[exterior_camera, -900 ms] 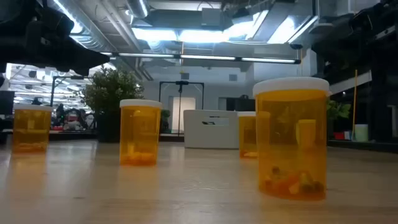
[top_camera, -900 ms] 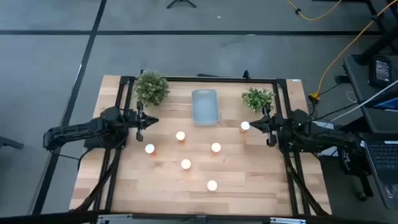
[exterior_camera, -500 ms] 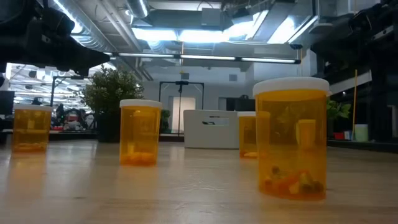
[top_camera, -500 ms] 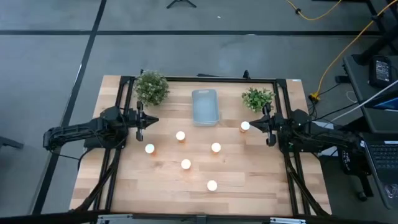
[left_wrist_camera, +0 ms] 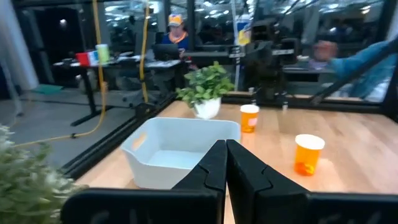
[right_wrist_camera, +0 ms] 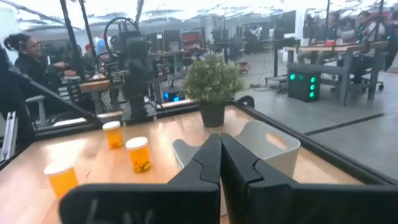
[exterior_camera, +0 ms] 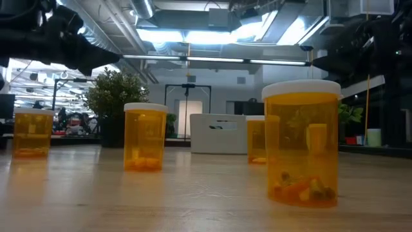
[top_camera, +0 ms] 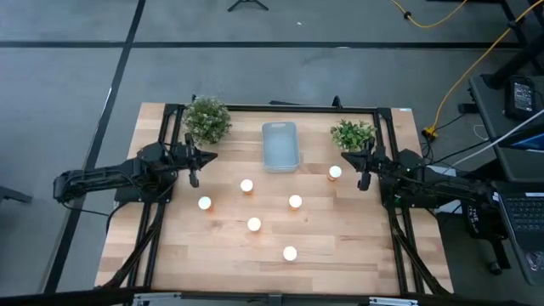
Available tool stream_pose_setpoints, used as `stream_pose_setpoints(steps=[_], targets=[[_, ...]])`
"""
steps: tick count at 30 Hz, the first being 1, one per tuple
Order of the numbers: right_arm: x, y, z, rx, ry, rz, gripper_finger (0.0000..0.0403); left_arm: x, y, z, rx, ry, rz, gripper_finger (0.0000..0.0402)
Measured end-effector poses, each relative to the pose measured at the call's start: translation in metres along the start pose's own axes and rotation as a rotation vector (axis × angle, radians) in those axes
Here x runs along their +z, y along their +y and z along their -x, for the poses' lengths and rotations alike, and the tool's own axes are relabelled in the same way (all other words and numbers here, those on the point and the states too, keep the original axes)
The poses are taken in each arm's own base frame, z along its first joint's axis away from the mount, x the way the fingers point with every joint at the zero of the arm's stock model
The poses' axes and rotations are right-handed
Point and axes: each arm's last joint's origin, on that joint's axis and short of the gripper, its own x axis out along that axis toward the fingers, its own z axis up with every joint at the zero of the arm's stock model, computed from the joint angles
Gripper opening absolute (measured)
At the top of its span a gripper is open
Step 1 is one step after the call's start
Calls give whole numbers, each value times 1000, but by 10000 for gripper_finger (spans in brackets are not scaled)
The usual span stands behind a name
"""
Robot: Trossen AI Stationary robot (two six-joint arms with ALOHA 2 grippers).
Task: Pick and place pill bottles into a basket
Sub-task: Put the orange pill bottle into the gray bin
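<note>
Left of basket [top_camera: 280, 145]: left gripper [top_camera: 197, 159], jaws pressed together, holding nothing. Right of basket: right gripper [top_camera: 360, 162], jaws pressed together, empty, just beside one of six pill bottles [top_camera: 335, 172]; others nearer front.

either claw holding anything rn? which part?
Nothing held. Left claw and right claw are both shut on air; all six pill bottles stand on the table, basket empty.

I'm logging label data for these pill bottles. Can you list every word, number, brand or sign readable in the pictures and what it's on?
None can be read.
Pill bottles: no label text shows.
Basket: plain; a dark mark on its wall in the low view is too small to read.
Left gripper and right gripper: no markings.
Signs in the room behind: too blurred.
</note>
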Motion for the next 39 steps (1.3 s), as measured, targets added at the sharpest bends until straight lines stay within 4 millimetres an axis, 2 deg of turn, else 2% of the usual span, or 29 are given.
stream_pose_setpoints(steps=[6,15,24,32,39], targets=[[14,2,-2,3,-11,0,3,14,0,-17,11,110,-3,2],[39,6,-21,9,202,57,3,32,-4,-43,-124,201,-99,3],[53,17,-43,140,298,94,3,34,-6,-45,-177,205,-101,8],[52,20,-52,161,335,139,3,34,-6,-45,-175,204,-125,27],[51,20,-53,160,342,139,3,34,-6,-45,-177,203,-146,81]])
